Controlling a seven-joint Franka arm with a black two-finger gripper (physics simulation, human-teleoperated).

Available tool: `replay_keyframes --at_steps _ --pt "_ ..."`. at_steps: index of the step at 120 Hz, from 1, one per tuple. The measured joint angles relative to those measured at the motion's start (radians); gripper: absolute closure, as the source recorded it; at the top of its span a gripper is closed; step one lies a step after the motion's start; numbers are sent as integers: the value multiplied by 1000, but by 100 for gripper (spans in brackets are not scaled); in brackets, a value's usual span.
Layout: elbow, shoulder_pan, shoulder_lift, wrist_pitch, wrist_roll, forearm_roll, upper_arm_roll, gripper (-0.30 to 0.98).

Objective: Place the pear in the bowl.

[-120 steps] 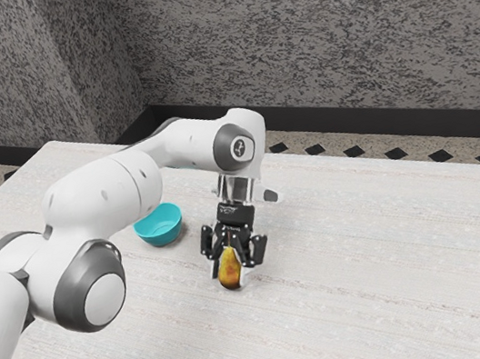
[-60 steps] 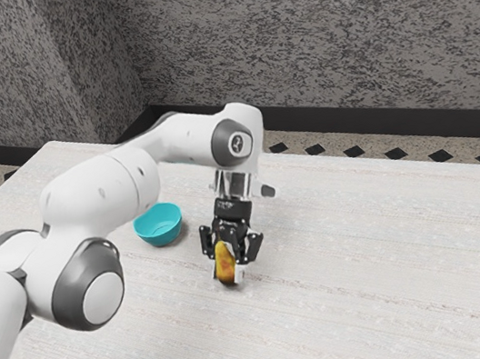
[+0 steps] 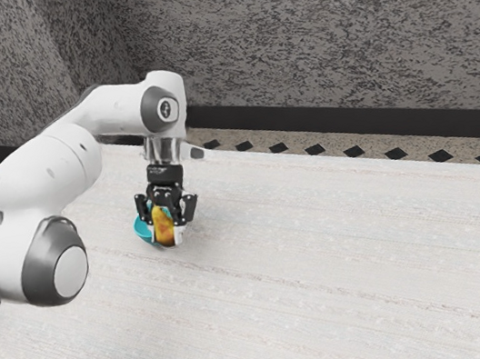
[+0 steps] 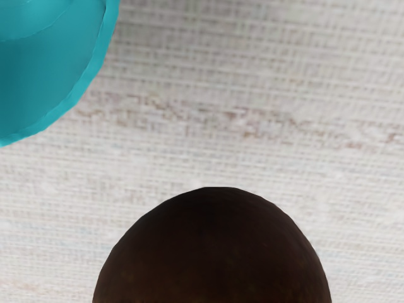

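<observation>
The pear (image 3: 164, 224) is clasped between both fingers of the gripper (image 3: 167, 237), directly beneath its palm. Beside the held pear, the turquoise bowl (image 3: 143, 231) is seen on the pale table (image 3: 330, 275), partly hidden behind the gripper in the exterior view.

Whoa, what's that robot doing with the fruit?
I'm holding a pear in my gripper, with one finger on each side of it. My job is to put it in the blue-green bowl. The pear isn't in there yet: the wrist view shows the bowl off to one side of it.
</observation>
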Motion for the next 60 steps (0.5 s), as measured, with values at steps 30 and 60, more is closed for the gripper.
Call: replay_keyframes --at_steps 30,60 --pt "119 77 12 64 16 0 0 52" --pt "127 94 27 199 27 -3 -4 43"
